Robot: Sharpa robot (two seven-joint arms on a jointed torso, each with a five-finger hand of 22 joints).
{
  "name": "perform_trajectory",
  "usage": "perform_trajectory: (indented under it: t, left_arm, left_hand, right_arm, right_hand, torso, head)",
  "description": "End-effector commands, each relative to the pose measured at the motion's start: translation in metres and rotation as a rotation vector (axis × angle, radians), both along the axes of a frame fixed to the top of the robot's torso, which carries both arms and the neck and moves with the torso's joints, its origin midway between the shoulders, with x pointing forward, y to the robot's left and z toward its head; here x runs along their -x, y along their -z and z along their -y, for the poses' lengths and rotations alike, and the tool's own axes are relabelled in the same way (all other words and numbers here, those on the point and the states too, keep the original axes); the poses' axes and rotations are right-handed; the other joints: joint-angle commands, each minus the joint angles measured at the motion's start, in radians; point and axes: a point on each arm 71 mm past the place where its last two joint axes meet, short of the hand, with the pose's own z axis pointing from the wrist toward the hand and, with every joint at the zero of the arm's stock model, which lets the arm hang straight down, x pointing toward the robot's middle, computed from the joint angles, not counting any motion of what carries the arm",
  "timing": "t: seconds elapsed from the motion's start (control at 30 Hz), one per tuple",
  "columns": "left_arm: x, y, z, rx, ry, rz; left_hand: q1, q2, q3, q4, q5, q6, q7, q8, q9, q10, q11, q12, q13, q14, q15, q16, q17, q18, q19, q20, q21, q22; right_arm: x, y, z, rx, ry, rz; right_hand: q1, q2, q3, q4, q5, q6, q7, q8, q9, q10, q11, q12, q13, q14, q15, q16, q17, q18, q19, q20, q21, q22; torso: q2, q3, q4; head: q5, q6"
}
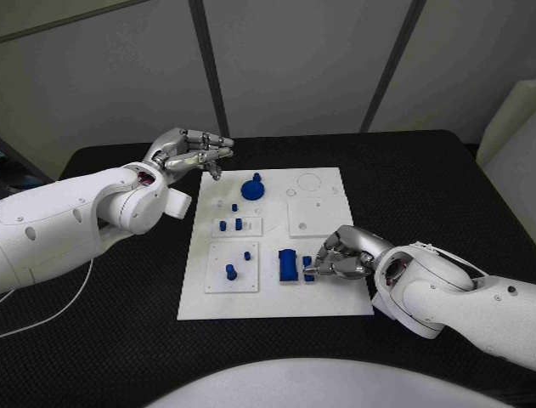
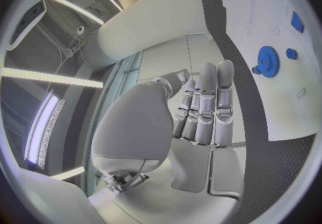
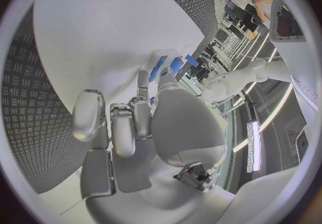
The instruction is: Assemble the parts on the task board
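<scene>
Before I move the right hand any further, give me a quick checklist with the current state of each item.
1. Task board lies flat and square on the black table: ok.
2. Left hand clear of the parts, raised off the board's far left corner, holding nothing: ok.
3. Right hand at the tall blue part near the board's near edge: ok.
4. Right hand's hold on the small blue piece beside it: cannot tell, the fingers hide the contact.
5. Blue gear sits on the board's far half, untouched: ok.
6. Small blue pegs stand in the board's left column: ok.
</scene>
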Motion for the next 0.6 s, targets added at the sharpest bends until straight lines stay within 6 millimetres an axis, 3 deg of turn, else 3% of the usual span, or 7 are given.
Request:
perform_trajectory:
  t: [0.03,0.23,0.37,0.43,0.5,0.57,0.6]
  left_arm:
    - [0.000,-0.001,0.001,0.007,0.008,0.001]
    - [-0.001,-0.001,0.000,0.012,0.002,0.003]
    - [-0.001,0.000,-0.001,0.043,-0.012,-0.007]
    - [-0.002,0.001,-0.002,0.065,-0.023,-0.017]
    - [-0.003,0.003,-0.002,0.102,-0.043,-0.040]
    - [-0.005,0.005,-0.003,0.145,-0.071,-0.062]
    - [-0.006,0.006,-0.003,0.174,-0.091,-0.073]
  left_hand:
    - [-0.005,0.000,0.002,-0.004,-0.002,-0.006,-0.002,0.006,0.001,-0.008,0.000,0.005,-0.002,-0.002,0.002,0.002,-0.001,-0.011,-0.001,0.002,-0.004,-0.002]
    - [-0.009,0.001,0.001,-0.002,-0.002,-0.008,-0.001,0.007,0.000,-0.010,0.001,0.008,-0.002,-0.003,0.003,0.003,-0.003,-0.011,-0.001,0.002,-0.005,-0.002]
    - [-0.020,-0.001,-0.004,0.004,-0.003,-0.010,-0.001,0.009,0.000,-0.011,0.001,0.012,-0.002,-0.007,0.004,0.002,-0.005,-0.012,-0.004,0.004,-0.008,-0.004]
    - [-0.030,-0.003,-0.010,0.010,-0.003,-0.011,-0.002,0.010,0.000,-0.013,0.001,0.016,-0.002,-0.013,0.006,-0.001,-0.008,-0.012,-0.009,0.006,-0.013,-0.006]
    - [-0.043,-0.005,-0.022,0.018,-0.003,-0.010,-0.005,0.016,0.001,-0.015,-0.001,0.023,-0.002,-0.034,0.007,-0.012,-0.017,-0.012,-0.025,0.009,-0.028,-0.014]
    - [-0.047,-0.004,-0.030,0.023,-0.004,-0.006,-0.009,0.021,0.002,-0.014,-0.002,0.029,-0.002,-0.058,0.008,-0.029,-0.028,-0.012,-0.045,0.010,-0.045,-0.023]
    - [-0.050,-0.004,-0.039,0.026,-0.004,-0.002,-0.013,0.027,0.002,-0.015,-0.004,0.035,-0.002,-0.097,0.011,-0.063,-0.047,-0.012,-0.076,0.012,-0.071,-0.036]
  right_arm:
    - [0.003,-0.006,0.001,-0.078,-0.033,0.019]
    - [0.004,-0.020,0.008,-0.229,-0.057,0.031]
    - [-0.009,-0.031,0.018,-0.364,-0.016,0.039]
    - [-0.022,-0.037,0.025,-0.431,0.022,0.045]
    - [-0.036,-0.040,0.033,-0.486,0.064,0.046]
    - [-0.050,-0.042,0.042,-0.544,0.108,0.037]
    - [-0.063,-0.044,0.047,-0.589,0.138,0.032]
  right_hand:
    - [-0.033,-0.031,-0.029,0.016,0.028,-0.041,0.013,-0.017,-0.009,-0.034,0.015,-0.068,0.038,0.086,0.008,-0.029,0.187,0.007,-0.043,0.006,-0.049,-0.064]
    - [-0.025,-0.033,-0.041,0.031,0.049,-0.136,0.055,-0.079,-0.039,-0.169,0.053,-0.309,-0.114,0.037,0.040,-0.153,0.007,0.055,-0.186,0.035,-0.248,-0.302]
    - [0.016,-0.021,-0.038,0.019,0.076,-0.149,0.065,-0.095,-0.049,-0.211,0.059,-0.378,-0.173,0.023,0.046,-0.213,-0.059,0.071,-0.227,0.046,-0.337,-0.397]
    - [0.061,-0.009,-0.028,-0.002,0.097,-0.156,0.069,-0.103,-0.055,-0.300,0.065,-0.529,-0.277,-0.017,0.049,-0.321,-0.184,0.096,-0.307,0.049,-0.467,-0.542]
    - [0.111,0.017,-0.016,-0.023,0.081,-0.157,0.074,-0.111,-0.062,-0.355,0.071,-0.632,-0.366,-0.045,0.056,-0.429,-0.287,0.096,-0.320,0.055,-0.528,-0.588]
    - [0.149,0.028,-0.006,-0.041,0.064,-0.156,0.080,-0.116,-0.069,-0.383,0.074,-0.667,-0.400,-0.089,0.059,-0.550,-0.407,0.098,-0.330,0.058,-0.561,-0.610]
    - [0.189,0.045,0.007,-0.057,0.037,-0.157,0.087,-0.124,-0.079,-0.410,0.081,-0.704,-0.439,-0.138,0.067,-0.677,-0.520,0.097,-0.346,0.065,-0.603,-0.636]
  torso:
    - [-0.002,-0.0010,0.0017]
    - [-0.008,-0.0057,0.0013]
    - [-0.017,-0.0101,0.0013]
    - [-0.024,-0.0124,-0.0006]
    - [-0.032,-0.0164,-0.0022]
    - [-0.040,-0.0211,-0.0028]
    - [-0.048,-0.0260,-0.0042]
  head:
    - [-0.002,0.004]
    - [-0.006,0.017]
    - [-0.012,0.028]
    - [-0.015,0.037]
    - [-0.018,0.044]
    - [-0.020,0.050]
    - [-0.022,0.056]
